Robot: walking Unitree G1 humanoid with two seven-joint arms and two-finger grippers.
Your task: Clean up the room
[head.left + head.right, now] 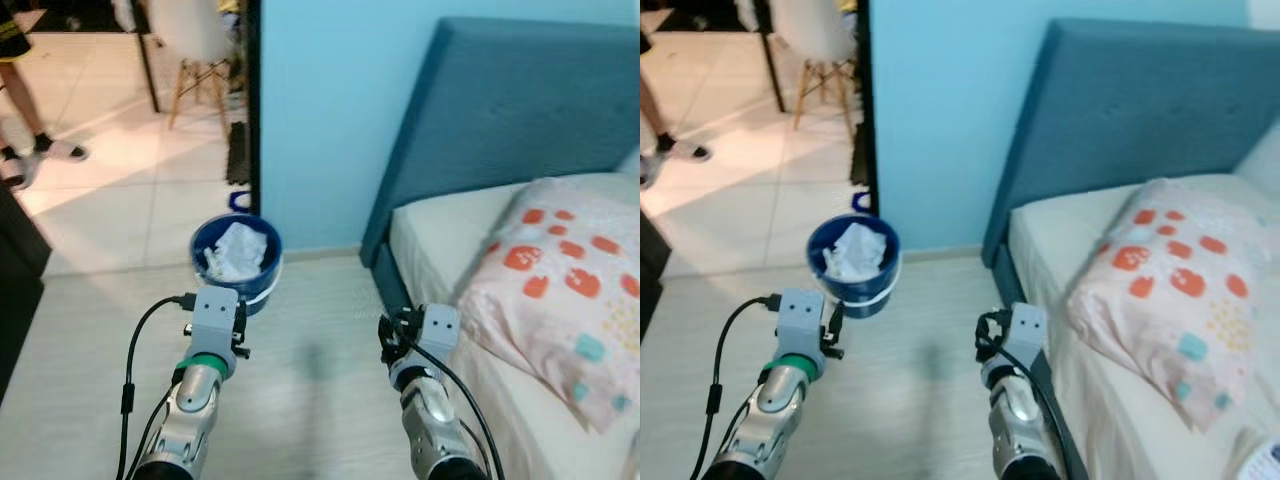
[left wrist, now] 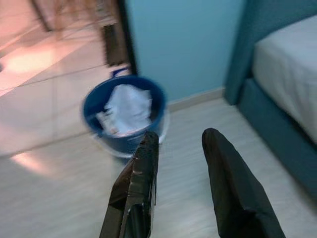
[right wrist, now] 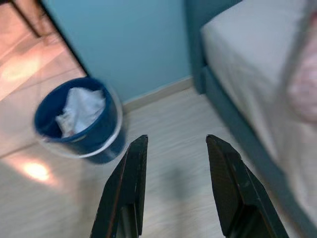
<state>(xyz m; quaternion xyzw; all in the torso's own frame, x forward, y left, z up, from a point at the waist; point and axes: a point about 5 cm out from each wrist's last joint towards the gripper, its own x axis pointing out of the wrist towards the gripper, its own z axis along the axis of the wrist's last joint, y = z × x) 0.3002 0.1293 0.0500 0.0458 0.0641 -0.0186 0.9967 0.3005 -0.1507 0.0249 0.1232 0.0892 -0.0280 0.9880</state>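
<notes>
I hold both grippers, left [image 2: 181, 163] and right [image 3: 176, 168], above the floor [image 1: 310, 380], fingers spread and empty. Ahead, the blue bin [image 1: 237, 262] holds crumpled paper [image 1: 236, 250]; the bed [image 1: 480, 290] lies right.

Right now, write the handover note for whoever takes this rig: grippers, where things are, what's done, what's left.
Left gripper: open, holding nothing, raised above the floor and facing the bin.
Right gripper: open, holding nothing, above the floor beside the bed.
Blue bin: on the floor against the blue wall by the doorway, crumpled white paper already inside.
Patterned pillow: lying on the bed near the headboard.
A person's legs stand in the next room.
Done: some rubbish is in the bin.
Left: no loose rubbish is in sight from here; look around the room for more.
</notes>
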